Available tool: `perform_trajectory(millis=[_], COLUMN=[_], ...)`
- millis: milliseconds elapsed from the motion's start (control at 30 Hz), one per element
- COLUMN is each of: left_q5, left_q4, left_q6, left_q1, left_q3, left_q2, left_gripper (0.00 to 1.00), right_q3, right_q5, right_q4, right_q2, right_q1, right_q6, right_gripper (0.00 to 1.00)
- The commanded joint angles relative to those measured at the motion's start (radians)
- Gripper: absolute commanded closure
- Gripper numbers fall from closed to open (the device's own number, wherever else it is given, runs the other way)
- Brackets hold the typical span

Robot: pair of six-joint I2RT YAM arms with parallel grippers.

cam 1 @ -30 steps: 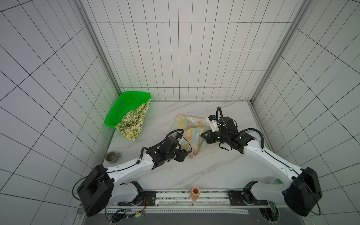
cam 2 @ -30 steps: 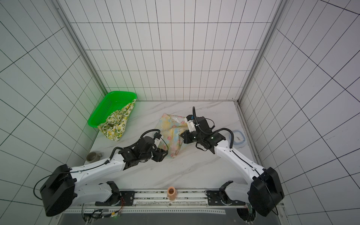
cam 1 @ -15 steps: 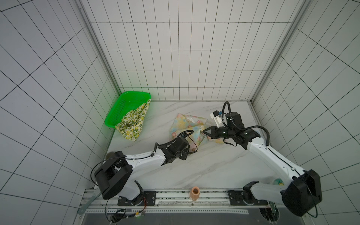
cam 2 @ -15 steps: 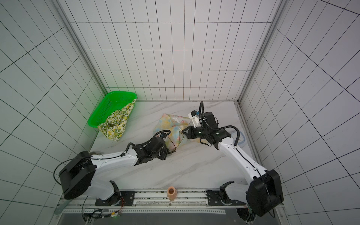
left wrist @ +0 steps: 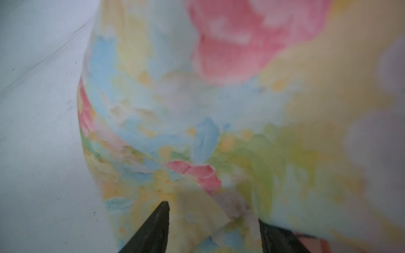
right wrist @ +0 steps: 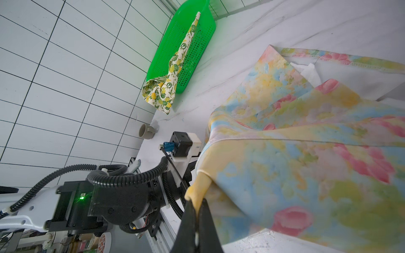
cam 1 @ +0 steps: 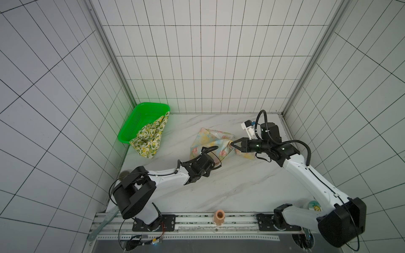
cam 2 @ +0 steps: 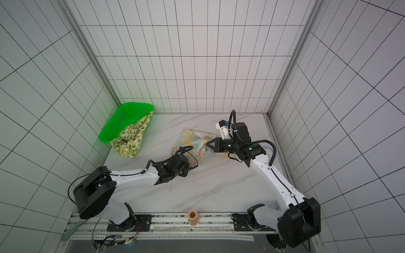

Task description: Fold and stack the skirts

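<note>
The pastel yellow-blue skirt with pink flowers lies crumpled mid-table, and one edge is pulled up toward the right. My right gripper is shut on that yellow hem, and the cloth drapes away from the jaws. My left gripper is open at the skirt's near edge, its two fingertips wide apart with cloth lying between them; in both top views its tips are hidden. The lemon-print skirt hangs half out of the basket.
The green basket leans in the far left corner against the wall. A grey mug stands by the left wall. A tan cylinder sits on the front rail. Tiled walls close in three sides.
My right arm has lifted its gripper higher with the hem still pinched, drawing the cloth out. The left arm has dropped low over the table; its gripper stays at the skirt.
</note>
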Motion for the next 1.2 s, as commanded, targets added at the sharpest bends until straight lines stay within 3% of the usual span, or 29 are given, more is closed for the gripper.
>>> perform_trajectory(millis=[0, 233, 633, 767, 1067, 1167], left_q5=[-0.032, -0.003, 0.087, 0.1, 0.195, 0.187], left_q4=[-0.031, -0.066, -0.026, -0.015, 0.064, 0.056], left_q6=[-0.058, -0.114, -0.135, -0.139, -0.141, -0.133], left_q1=[0.0, 0.052, 0.092, 0.094, 0.161, 0.178], left_q3=[-0.051, -0.158, -0.225, -0.223, -0.226, -0.22], left_q2=[-0.068, -0.168, -0.151, -0.127, -0.081, -0.107], left_gripper=[0.36, 0.36, 0.42, 0.55, 1.0, 1.0], right_q3=[0.116, 0.121, 0.125, 0.122, 0.112, 0.103], right_q5=[-0.041, -0.056, -0.084, -0.084, -0.078, -0.068], right_q4=[0.0, 0.004, 0.004, 0.003, 0.007, 0.006], right_q2=[-0.006, 0.01, 0.016, 0.019, 0.006, 0.002], right_q1=[-0.016, -0.027, -0.043, -0.05, -0.066, -0.076], right_q6=[0.015, 0.009, -0.002, -0.004, -0.008, -0.018], right_gripper=[1.0, 1.0, 1.0, 1.0, 1.0, 1.0])
